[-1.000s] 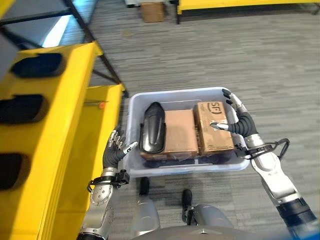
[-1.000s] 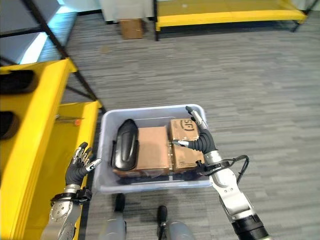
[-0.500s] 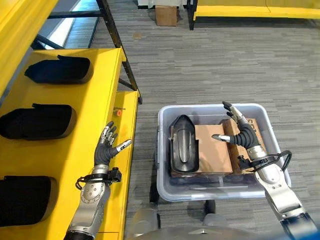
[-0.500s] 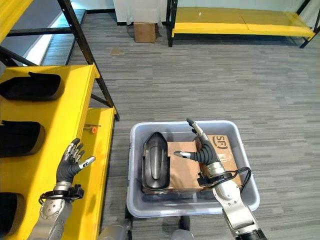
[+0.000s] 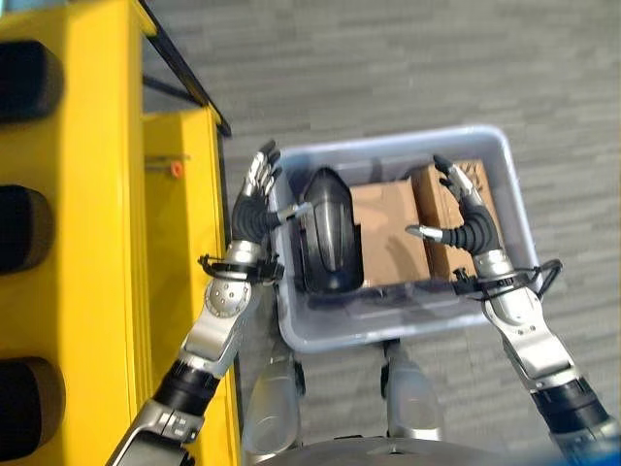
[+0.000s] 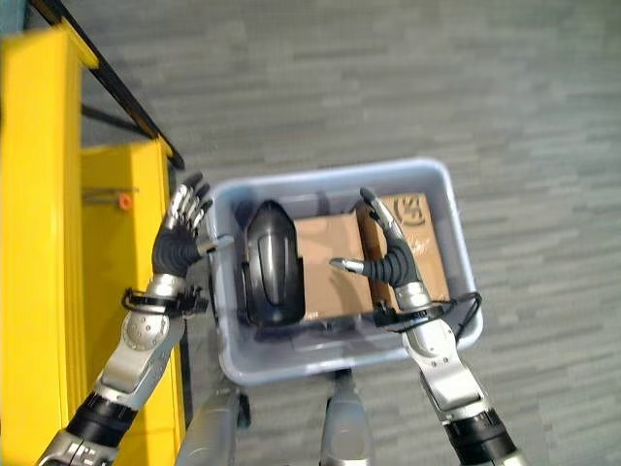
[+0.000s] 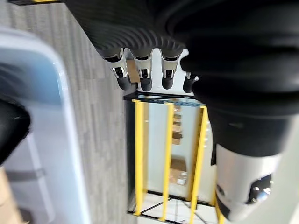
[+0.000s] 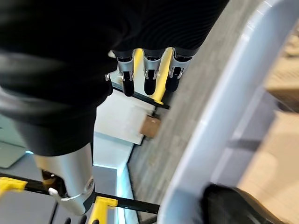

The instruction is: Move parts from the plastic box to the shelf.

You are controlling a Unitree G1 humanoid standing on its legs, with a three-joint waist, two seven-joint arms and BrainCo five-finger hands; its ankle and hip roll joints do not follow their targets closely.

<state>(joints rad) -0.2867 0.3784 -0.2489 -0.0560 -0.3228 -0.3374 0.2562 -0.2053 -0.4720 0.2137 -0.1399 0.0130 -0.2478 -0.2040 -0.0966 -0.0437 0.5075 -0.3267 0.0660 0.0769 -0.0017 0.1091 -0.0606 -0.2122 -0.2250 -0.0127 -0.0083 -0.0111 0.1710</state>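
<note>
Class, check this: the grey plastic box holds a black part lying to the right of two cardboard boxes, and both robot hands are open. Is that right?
Not quite. In the left eye view the black part lies to the left of the cardboard boxes, not the right, inside the plastic box. The rest holds: the left robot hand and right robot hand are both open.

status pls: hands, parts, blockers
Both hands open: left hand at box's left rim, right hand over cardboard boxes. Black part in plastic box, ungrasped. No blockers seen.
</note>
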